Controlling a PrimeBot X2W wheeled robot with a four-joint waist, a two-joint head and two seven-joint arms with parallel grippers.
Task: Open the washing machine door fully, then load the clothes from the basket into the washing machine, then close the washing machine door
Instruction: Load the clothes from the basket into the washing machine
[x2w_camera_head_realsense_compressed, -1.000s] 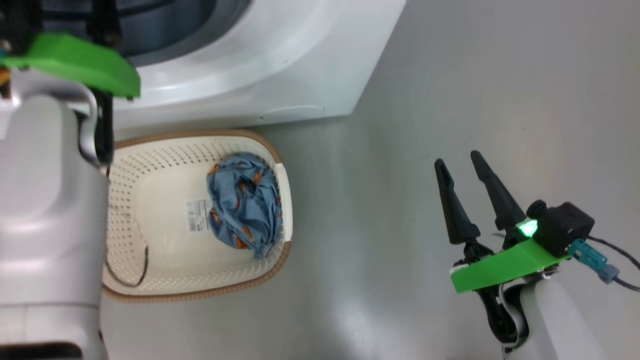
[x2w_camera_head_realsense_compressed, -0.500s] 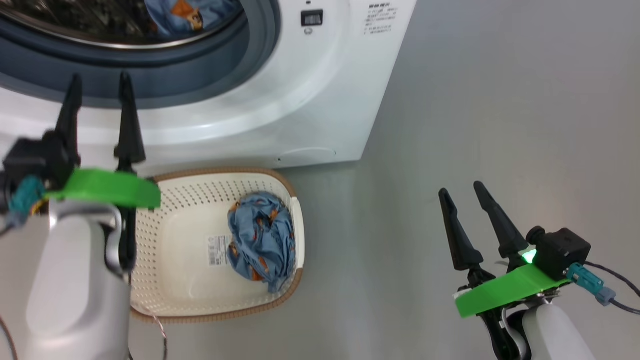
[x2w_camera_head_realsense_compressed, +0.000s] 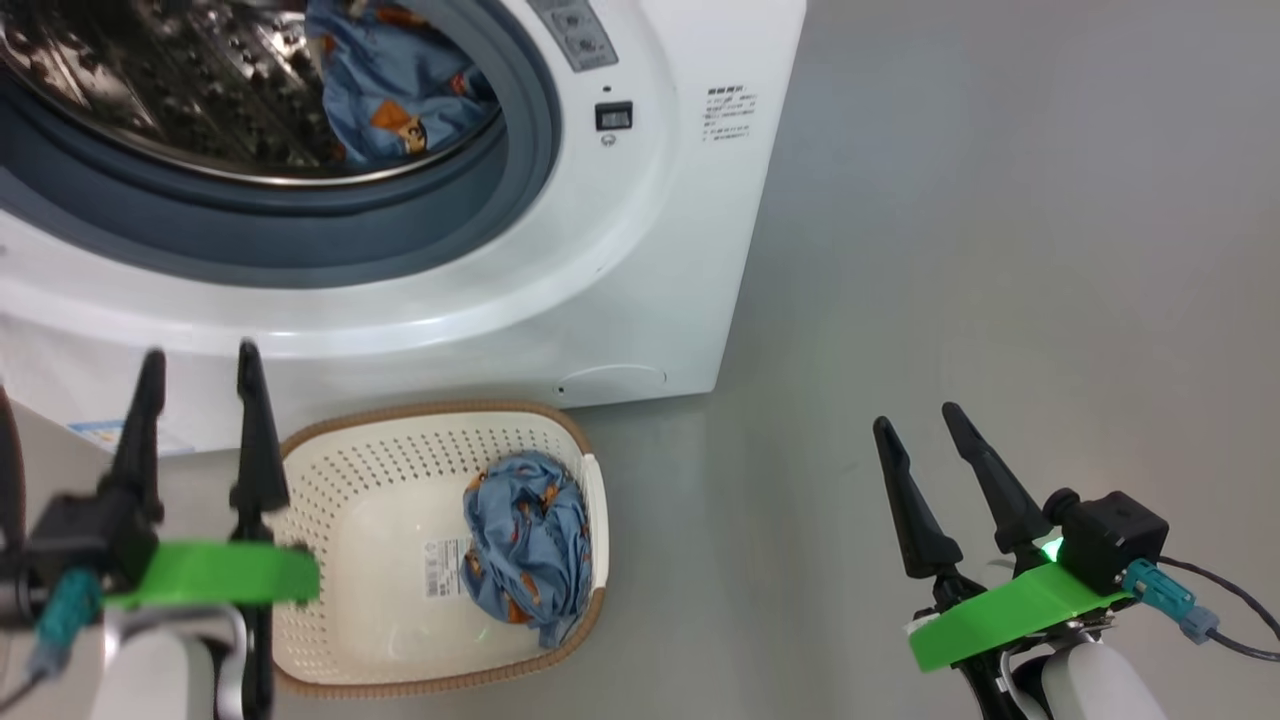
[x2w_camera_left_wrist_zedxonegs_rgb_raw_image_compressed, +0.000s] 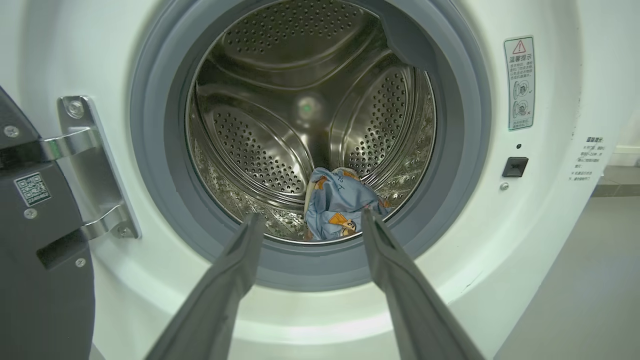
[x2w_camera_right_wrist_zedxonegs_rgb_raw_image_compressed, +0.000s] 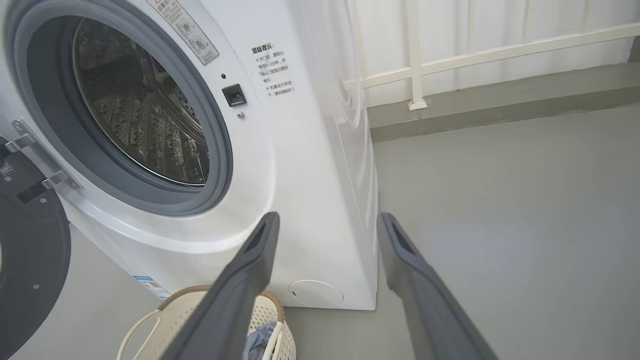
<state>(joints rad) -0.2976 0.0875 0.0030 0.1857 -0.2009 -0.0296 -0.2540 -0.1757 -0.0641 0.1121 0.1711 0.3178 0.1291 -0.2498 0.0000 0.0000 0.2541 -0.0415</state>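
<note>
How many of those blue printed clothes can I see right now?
2. One blue garment lies in the washing machine's drum; a second garment sits bunched in the basket. More could be hidden beneath either.

Head camera: high, tilted steeply down onto the lower front of the big white front-loading washing machine (x2w_camera_head_realsense_compressed: 650, 250) and the grey floor (x2w_camera_head_realsense_compressed: 1000, 250). My left gripper (x2w_camera_head_realsense_compressed: 200, 350) sits lower left, my right gripper (x2w_camera_head_realsense_compressed: 915, 415) lower right.

Left wrist camera: close, square-on to the steel perforated drum (x2w_camera_left_wrist_zedxonegs_rgb_raw_image_compressed: 300, 125), my fingers (x2w_camera_left_wrist_zedxonegs_rgb_raw_image_compressed: 235, 280) framing its mouth.

Right wrist camera: farther off to the right, looking obliquely across the machine's front and side wall.

All three share the drum mouth and the small black square latch socket (x2w_camera_head_realsense_compressed: 613, 116). Head and right wrist share the cream perforated plastic basket (x2w_camera_head_realsense_compressed: 430, 408). Both wrists catch the glossy black round door (x2w_camera_left_wrist_zedxonegs_rgb_raw_image_compressed: 40, 300) at their left edge.
</note>
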